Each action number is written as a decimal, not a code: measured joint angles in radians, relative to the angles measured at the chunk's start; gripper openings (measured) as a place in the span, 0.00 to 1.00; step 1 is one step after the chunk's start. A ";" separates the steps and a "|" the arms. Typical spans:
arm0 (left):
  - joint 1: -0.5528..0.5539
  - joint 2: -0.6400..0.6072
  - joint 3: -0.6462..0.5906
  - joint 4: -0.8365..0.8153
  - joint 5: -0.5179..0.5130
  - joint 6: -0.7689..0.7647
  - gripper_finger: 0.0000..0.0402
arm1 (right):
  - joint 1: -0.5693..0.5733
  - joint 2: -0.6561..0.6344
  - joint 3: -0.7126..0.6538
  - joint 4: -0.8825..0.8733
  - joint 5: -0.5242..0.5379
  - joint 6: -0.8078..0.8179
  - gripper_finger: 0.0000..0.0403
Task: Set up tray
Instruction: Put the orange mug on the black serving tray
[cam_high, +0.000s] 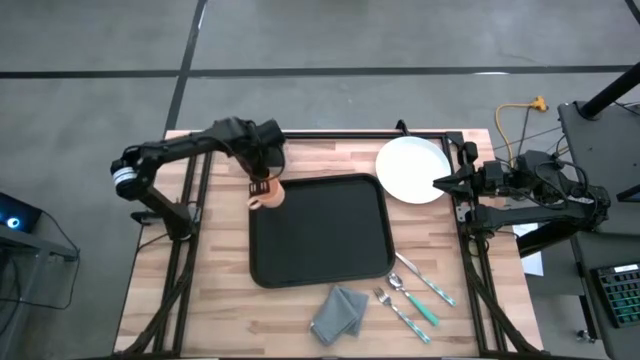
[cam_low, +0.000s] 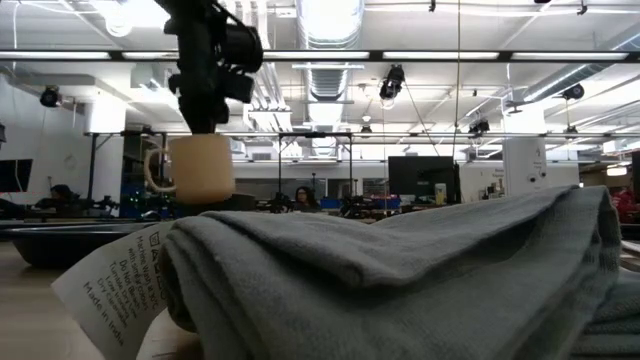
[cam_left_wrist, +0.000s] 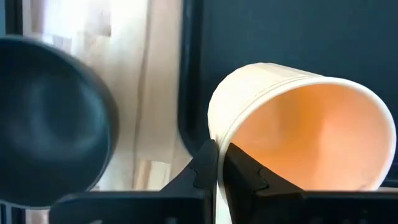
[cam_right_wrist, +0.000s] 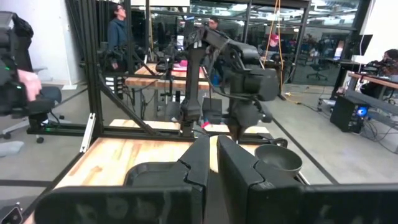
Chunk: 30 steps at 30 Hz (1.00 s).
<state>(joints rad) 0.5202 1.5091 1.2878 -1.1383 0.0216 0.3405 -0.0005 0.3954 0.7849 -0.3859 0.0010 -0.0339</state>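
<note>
A tan mug with a peach-coloured inside is at the far left corner of the black tray. My left gripper is above it, shut on its rim. In the low view the mug hangs upright under the gripper, handle toward the left. The round white plate lies on the table beyond the tray's far right corner. My right gripper is shut high above the table near the plate's right edge; it does not touch the plate. My left gripper pinches the mug's rim from above, pointing down. One finger is inside the mug and the other finger is outside the wall. The mug hangs upright below the fingers, over the tray's far left corner; its base is hidden.
A dark bowl sits on the table just beyond the tray. Teal-handled cutlery and a folded grey cloth lie near the table's near edge; the cloth fills the low view. The tray's middle is bare.
</note>
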 joint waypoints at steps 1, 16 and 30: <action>0.012 0.005 -0.007 0.004 0.001 0.002 0.00 | 0.000 0.000 0.000 0.000 0.000 -0.001 0.06; 0.030 0.113 -0.076 0.065 -0.003 0.017 0.00 | 0.000 0.000 0.000 0.000 0.000 -0.002 0.06; 0.030 0.128 -0.043 0.065 -0.031 0.017 0.00 | 0.000 0.000 0.000 0.000 0.000 -0.001 0.06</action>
<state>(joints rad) 0.5507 1.6367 1.2448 -1.0735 -0.0099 0.3578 -0.0003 0.3954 0.7849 -0.3855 0.0010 -0.0352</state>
